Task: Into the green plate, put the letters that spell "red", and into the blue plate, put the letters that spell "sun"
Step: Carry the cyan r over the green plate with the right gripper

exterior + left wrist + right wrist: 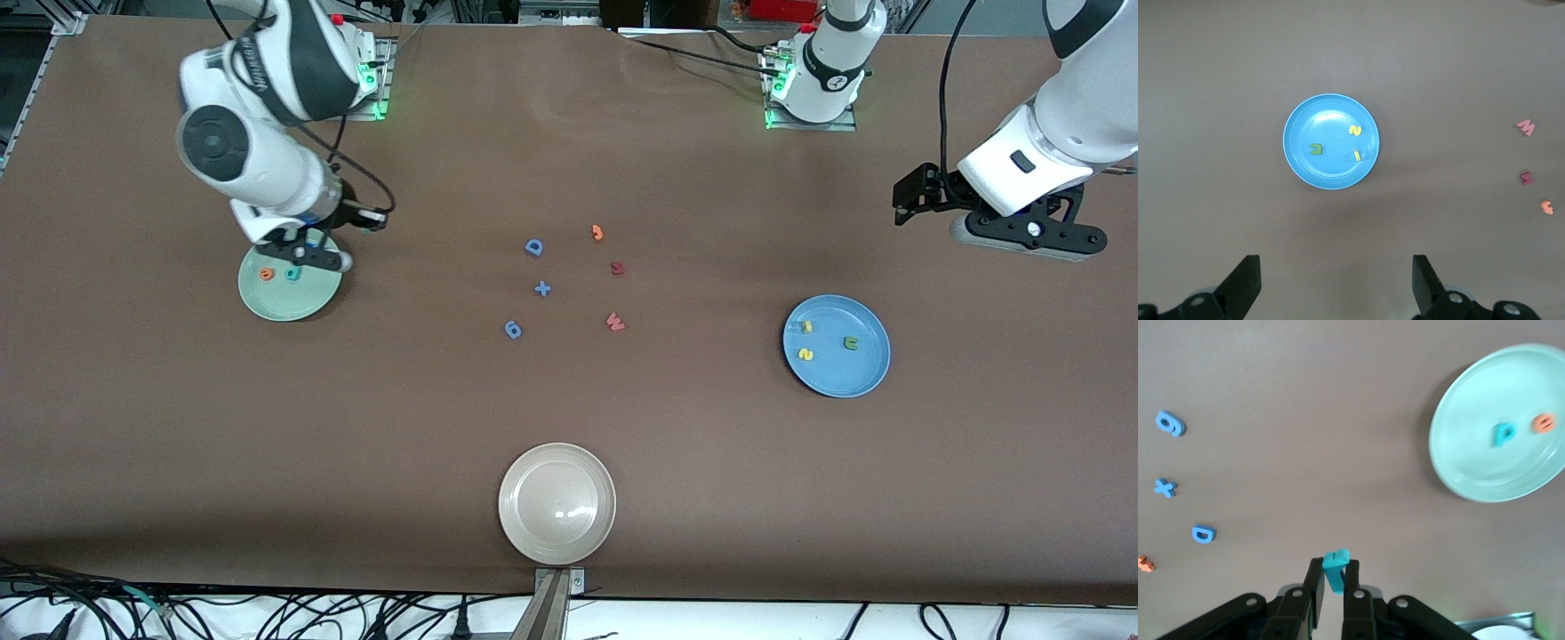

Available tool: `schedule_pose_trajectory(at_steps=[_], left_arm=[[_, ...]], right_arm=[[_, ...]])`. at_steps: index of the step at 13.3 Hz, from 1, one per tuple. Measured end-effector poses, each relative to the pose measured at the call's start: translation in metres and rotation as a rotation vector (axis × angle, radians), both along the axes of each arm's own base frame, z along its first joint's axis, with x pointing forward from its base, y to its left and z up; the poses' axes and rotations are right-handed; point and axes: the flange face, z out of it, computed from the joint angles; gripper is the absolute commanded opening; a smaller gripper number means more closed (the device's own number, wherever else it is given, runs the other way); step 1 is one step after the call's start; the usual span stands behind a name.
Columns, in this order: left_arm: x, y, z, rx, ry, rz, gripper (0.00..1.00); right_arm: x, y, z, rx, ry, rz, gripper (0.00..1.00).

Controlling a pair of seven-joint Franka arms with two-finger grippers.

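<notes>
- Right now the right gripper (1332, 581) is clenched on the teal "r" (1336, 568), the thin foam letter pinched between its fingers and sticking out past the tips.
- Seen from the front, the right gripper (307, 249) hangs over the edge of the green plate (307, 302) that lies toward the robots' bases.
- Inside the green plate (1471, 420) lie the orange "e" (1543, 423) and the teal "d" (1503, 433), just beside each other and apart; in the front view they are the orange "e" (266, 275) and the teal "d" (292, 274).
- The left gripper (1335, 280) is released, its fingers spread wide and holding nothing. It waits in the air over bare desk (711, 462), farther from the front camera than the blue plate (867, 378) and toward the left arm's end; from the front it shows at (911, 200).
- Within the blue plate (1305, 167) lie the yellow "2" (1355, 131), the yellow "1" (1357, 155) and the dark green "n" (1316, 149), all apart from one another.
- Between the green plate and the blue plate, around the middle of the desk, lie the leftover pieces: the blue "D" (533, 247), a blue cross piece (542, 288), a blue "6"-like piece (513, 330), the orange hooked piece (597, 233), the dark red letter (618, 268) and the pink "W" (615, 322).
- Nearer the front camera than all of these sits the beige-white plate (524, 533), with nothing in it.
</notes>
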Motion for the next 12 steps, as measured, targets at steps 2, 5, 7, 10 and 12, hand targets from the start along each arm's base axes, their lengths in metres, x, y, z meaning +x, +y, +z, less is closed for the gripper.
schedule_pose_trajectory(at_steps=[2, 5, 7, 10, 12], left_arm=[[-0.001, -0.003, 0.002, 0.0, -0.004, -0.005, 1.0], [-0.003, -0.008, 0.006, -0.001, -0.01, -0.014, 1.0], [-0.003, -0.008, 0.006, 0.0, -0.008, -0.014, 1.0], [-0.004, -0.008, 0.006, 0.0, -0.008, -0.014, 1.0], [-0.004, -0.007, 0.006, 0.0, -0.007, -0.014, 1.0]], right_arm=[[0.014, -0.036, 0.006, -0.004, -0.018, 0.023, 0.0], [0.025, -0.079, 0.002, -0.023, -0.028, 0.08, 0.0], [0.031, -0.109, -0.009, -0.024, -0.027, 0.107, 0.0], [0.026, -0.133, -0.057, -0.041, -0.035, 0.11, 0.0], [0.01, -0.136, -0.108, -0.066, -0.06, 0.111, 0.0]])
